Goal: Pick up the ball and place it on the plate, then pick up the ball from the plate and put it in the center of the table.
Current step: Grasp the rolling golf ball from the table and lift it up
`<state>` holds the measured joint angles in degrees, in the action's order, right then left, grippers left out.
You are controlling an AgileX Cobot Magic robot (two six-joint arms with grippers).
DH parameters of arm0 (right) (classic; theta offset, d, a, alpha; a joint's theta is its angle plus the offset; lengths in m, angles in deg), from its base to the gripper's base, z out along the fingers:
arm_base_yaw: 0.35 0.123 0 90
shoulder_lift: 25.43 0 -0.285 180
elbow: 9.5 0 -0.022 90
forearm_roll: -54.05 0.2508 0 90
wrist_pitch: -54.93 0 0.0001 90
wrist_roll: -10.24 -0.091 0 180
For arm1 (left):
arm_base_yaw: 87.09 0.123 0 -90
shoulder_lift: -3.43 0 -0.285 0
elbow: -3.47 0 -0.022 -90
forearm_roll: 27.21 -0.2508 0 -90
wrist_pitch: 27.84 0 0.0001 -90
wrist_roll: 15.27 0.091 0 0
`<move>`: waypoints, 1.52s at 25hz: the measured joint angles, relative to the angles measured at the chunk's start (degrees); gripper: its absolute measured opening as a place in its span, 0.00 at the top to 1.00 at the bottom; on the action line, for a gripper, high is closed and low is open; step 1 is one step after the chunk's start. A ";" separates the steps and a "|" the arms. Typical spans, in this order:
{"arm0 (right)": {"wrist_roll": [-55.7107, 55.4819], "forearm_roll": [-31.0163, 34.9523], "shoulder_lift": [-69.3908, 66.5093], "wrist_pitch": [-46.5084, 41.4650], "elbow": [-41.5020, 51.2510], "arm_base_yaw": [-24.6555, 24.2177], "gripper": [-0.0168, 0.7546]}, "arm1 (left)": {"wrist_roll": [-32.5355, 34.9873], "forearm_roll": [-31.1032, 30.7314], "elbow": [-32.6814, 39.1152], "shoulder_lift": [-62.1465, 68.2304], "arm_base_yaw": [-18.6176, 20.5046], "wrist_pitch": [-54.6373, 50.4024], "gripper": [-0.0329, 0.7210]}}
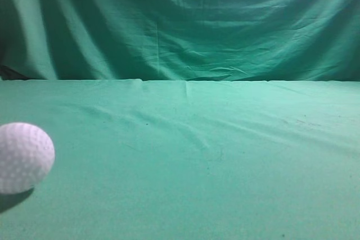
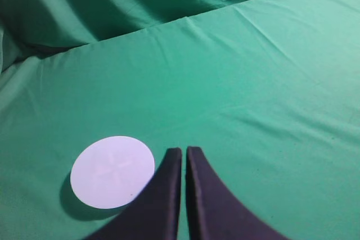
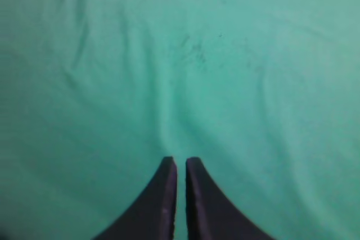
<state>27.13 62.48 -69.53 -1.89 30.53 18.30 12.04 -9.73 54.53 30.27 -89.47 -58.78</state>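
Note:
The white dimpled ball (image 1: 22,157) lies on the green table (image 1: 214,155) at the far left of the exterior view, close to the camera. It does not show in the right wrist view. The ball lies on the cloth just left of my left gripper (image 2: 184,151), which is shut and empty above the table. My right gripper (image 3: 180,161) is shut and empty over bare wrinkled cloth (image 3: 169,54). Neither gripper shows in the exterior view.
A draped green cloth backdrop (image 1: 180,21) hangs behind the table's far edge; it also shows at the top of the left wrist view (image 2: 84,4). Shallow wrinkles cross the table cloth.

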 joint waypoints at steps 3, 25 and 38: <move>0.69 0.61 -6.71 -0.75 -2.37 5.47 0.89 | 0.00 -0.20 1.51 0.00 0.00 1.82 0.96; 2.40 3.54 -47.42 21.66 -13.21 38.98 0.22 | -3.64 -0.46 2.71 0.00 0.00 2.96 0.96; 2.40 4.52 -62.64 17.29 -28.27 39.11 0.11 | -3.77 -1.07 2.74 0.00 0.00 2.96 0.96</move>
<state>29.53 67.00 -132.17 15.40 2.27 57.40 8.27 -10.79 57.26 30.27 -89.47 -55.82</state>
